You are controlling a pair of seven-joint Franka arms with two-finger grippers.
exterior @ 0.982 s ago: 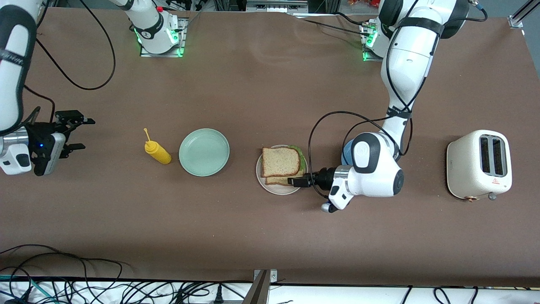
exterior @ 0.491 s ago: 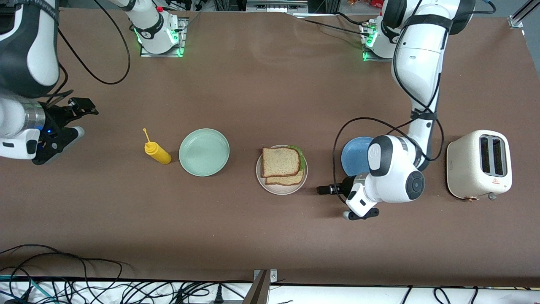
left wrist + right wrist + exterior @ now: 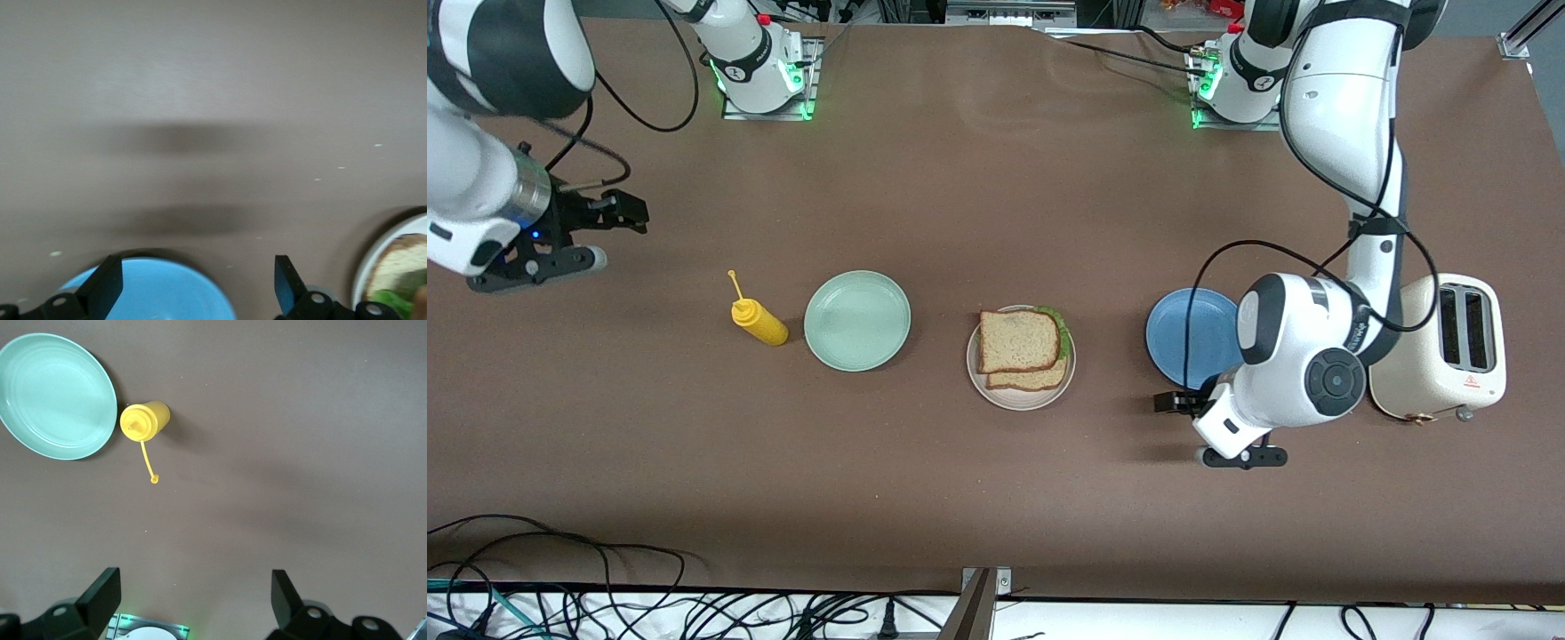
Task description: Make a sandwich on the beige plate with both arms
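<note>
The sandwich lies on the beige plate mid-table: two brown bread slices stacked slightly askew, with green lettuce peeking out at one corner. My left gripper hangs open and empty low over the table, by the edge of the blue plate. In the left wrist view the left gripper frames the blue plate, with the beige plate and the sandwich at the frame's edge. My right gripper is open and empty over the right arm's end of the table.
A mint-green plate and a yellow squeeze bottle stand toward the right arm's end; both show in the right wrist view, plate and bottle. A cream toaster stands at the left arm's end, partly covered by the left arm.
My left gripper has drawn back from the beige plate toward the toaster, uncovering the blue plate. My right gripper has turned and drifted toward the bases. The sandwich has not moved.
</note>
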